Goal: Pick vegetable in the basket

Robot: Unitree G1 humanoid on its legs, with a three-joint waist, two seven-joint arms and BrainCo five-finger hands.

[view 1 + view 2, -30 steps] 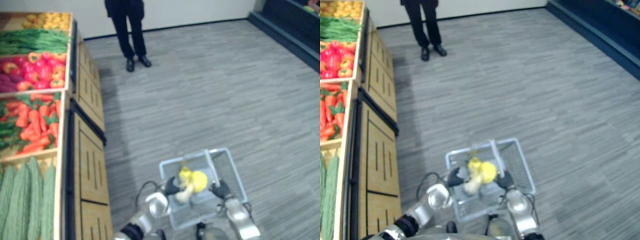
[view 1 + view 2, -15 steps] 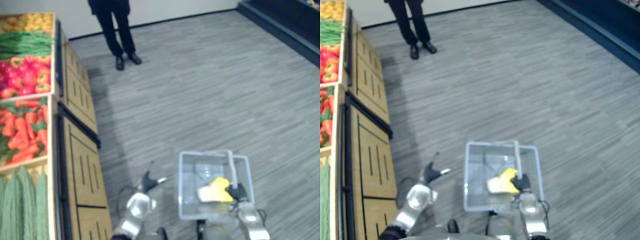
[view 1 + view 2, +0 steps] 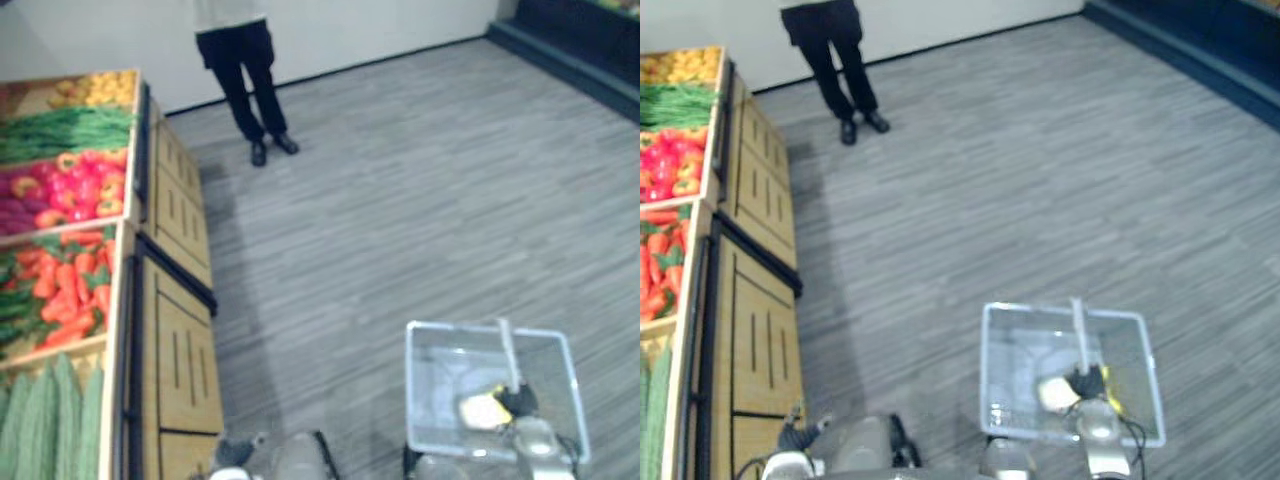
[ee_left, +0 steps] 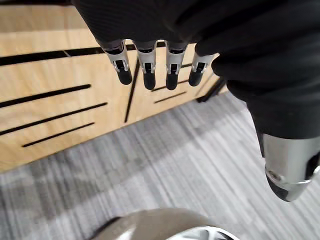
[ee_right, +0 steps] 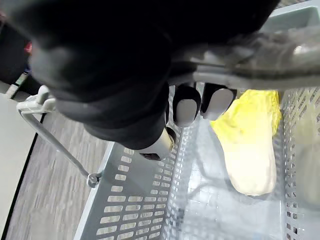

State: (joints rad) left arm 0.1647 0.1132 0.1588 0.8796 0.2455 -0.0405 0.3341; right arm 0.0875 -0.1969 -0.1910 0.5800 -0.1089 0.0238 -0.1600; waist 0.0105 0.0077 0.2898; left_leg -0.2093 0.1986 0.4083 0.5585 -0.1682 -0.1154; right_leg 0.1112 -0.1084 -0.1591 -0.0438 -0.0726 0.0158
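1. Whereas the yellow vegetable (image 3: 482,410) was in the basket (image 3: 435,380) between both hands a second ago, the left eye view is now showing it lying on the basket floor, released. Judgement: this placement is looking complete. The right robot hand (image 3: 520,402) is sitting at the near end of the handle (image 3: 508,350). The whole scene is also sliding sideways, so the camera is moving.
2. Right eye view: the left robot hand (image 3: 798,435) is hanging low beside the wooden produce stand (image 3: 750,330), well apart from the basket, having pulled away from it over the last second. A person (image 3: 835,60) is standing by the stand's far end.
3. Left wrist view: the left robot hand's fingers (image 4: 145,67) are pointing straight out towards the stand's panel, with the thumb (image 4: 287,165) apart, and are holding nothing.
4. Right wrist view: the right robot hand's fingers (image 5: 187,106) are curling round the handle and carrying the basket. The vegetable is lying below on the mesh floor, touching neither hand.
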